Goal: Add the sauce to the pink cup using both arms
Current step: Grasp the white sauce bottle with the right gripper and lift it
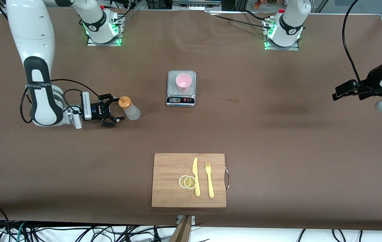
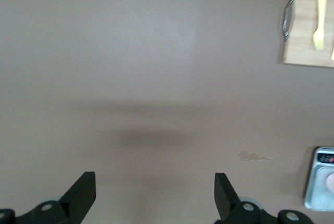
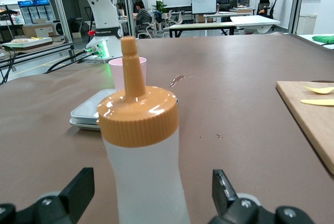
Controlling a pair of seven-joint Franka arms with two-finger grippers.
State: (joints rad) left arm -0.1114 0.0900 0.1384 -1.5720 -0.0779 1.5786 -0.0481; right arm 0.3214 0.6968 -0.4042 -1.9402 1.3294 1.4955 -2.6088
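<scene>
Standing upright on the brown table, the translucent whitish squeeze bottle with an orange cap (image 1: pixel 129 108) sits just ahead of the right gripper (image 1: pixel 113 109), whose fingers are spread apart, nothing held. From the bottle the pale pink tapered plastic cup (image 1: pixel 183 82) lies at two o'clock on a grey kitchen scale (image 1: pixel 181 88). The left gripper (image 1: pixel 343 91) moves, fingers parted, over the left arm's end of the table.

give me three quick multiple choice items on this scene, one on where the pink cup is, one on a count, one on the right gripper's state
1. The pale pink plastic cup stands on:
A. the wooden cutting board
B. the small silver kitchen scale
C. the bare table

2. Lemon slices on the wooden cutting board:
A. one
B. two
C. four

3. The right gripper is:
A. open beside the whitish squeeze bottle with orange cap
B. shut on the bottle
C. holding the fork

Key: B, the cup sits on the scale's tray; B, two overlapping slices show; A, its fingers stand apart just short of the bottle, not clamped.
</scene>
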